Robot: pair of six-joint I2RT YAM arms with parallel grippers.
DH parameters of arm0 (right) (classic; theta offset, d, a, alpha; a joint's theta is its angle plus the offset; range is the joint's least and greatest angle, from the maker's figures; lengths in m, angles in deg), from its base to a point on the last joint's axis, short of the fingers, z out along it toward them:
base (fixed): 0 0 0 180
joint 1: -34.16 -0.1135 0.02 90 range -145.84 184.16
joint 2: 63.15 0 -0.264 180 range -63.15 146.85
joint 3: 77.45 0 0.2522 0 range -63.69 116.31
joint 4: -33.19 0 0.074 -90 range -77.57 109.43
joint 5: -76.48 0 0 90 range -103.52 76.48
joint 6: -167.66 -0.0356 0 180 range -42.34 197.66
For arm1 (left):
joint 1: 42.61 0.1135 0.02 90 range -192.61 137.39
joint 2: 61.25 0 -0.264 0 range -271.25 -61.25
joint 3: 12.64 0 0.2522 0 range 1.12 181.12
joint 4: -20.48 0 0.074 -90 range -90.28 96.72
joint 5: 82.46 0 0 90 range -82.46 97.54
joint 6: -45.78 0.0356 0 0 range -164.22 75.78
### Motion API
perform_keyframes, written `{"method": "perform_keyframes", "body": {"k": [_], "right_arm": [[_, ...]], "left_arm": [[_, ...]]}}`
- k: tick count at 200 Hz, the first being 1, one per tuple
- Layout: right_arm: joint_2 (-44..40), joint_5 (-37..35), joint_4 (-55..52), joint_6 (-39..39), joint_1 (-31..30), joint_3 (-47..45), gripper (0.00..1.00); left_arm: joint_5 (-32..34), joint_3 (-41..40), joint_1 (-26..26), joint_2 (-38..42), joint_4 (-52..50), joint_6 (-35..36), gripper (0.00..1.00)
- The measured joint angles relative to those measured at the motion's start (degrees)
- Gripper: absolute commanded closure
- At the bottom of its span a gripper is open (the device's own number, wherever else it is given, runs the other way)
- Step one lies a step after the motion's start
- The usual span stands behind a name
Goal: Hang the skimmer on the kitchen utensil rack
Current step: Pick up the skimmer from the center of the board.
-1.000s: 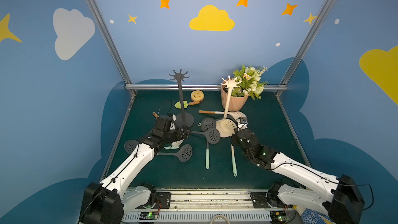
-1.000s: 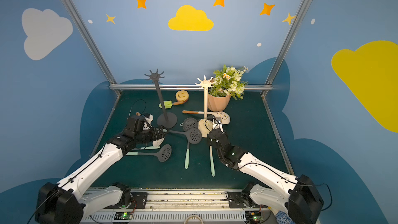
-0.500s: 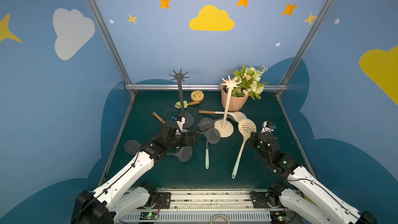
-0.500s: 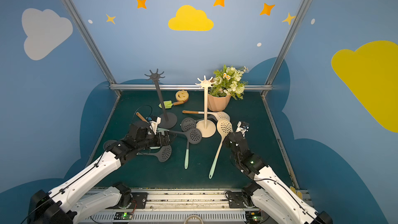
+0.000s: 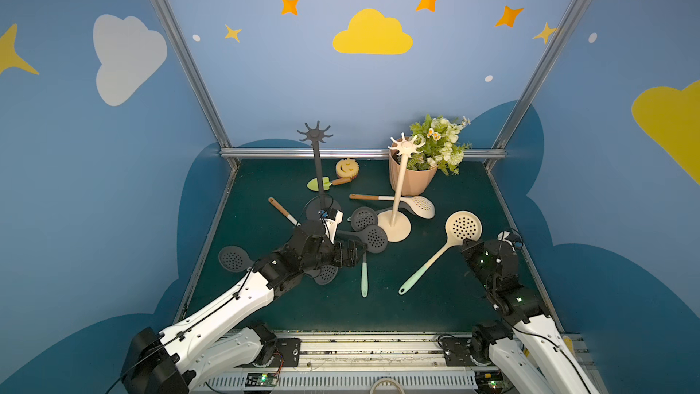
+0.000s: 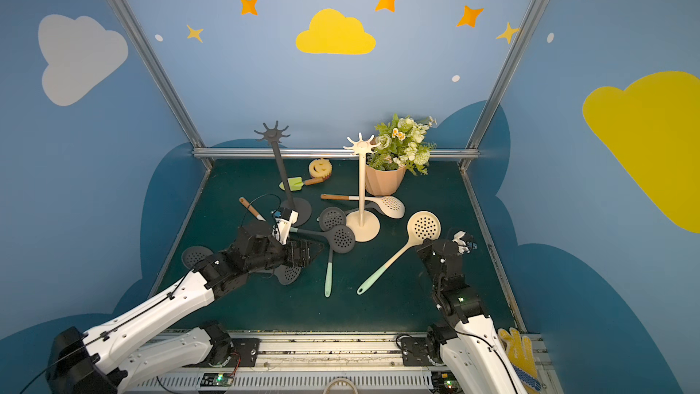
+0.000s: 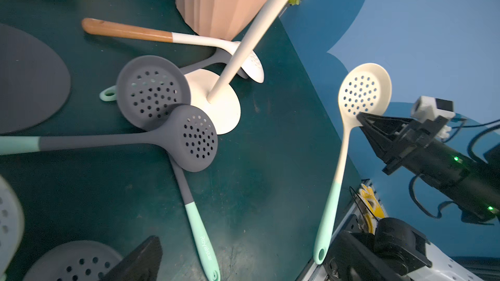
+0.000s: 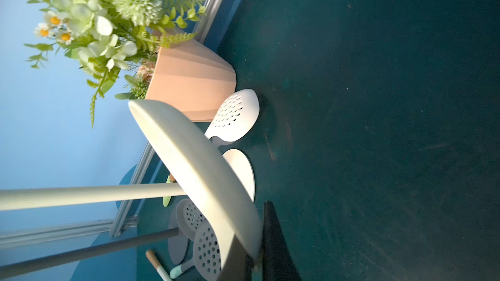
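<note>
The grey skimmer's mint handle (image 7: 202, 235) reads "Royalstar".

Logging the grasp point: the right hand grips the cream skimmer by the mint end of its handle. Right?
No: the right hand grips the cream skimmer where neck meets bowl, not by the mint end. The left wrist view shows it.
</note>
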Motion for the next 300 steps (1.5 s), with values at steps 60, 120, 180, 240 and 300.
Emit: {"method": "perform_keyframes", "body": {"k": [60, 120, 180, 240, 300], "right_arm": [[2.16, 10.88, 3.45, -11.72, 10.8, -5.25, 0.94], [-0.39, 15.58, 4.59, -18.14, 17.27, -7.17, 0.94], [-5.31, 13.66, 4.96, -23.56, 18.8, -9.73, 0.95], [-5.86, 11.45, 5.38, -26.12, 18.8, -10.1, 0.95], [-3.78, 10.8, 5.77, -27.36, 18.8, -10.1, 0.96]], "left_arm": [[2.14, 0.0, -4.44, -3.5, 3.04, 0.76, 0.01], [3.21, 1.25, -7.5, -9.05, 7.78, -1.68, 0.02], [7.69, 6.97, -11.63, -14.56, 6.91, -20.24, 0.04], [9.03, 5.49, -13.29, -15.82, 13.09, -47.87, 0.12], [10.1, 7.5, -16.96, -21.88, 20.06, -65.24, 0.33]]}}
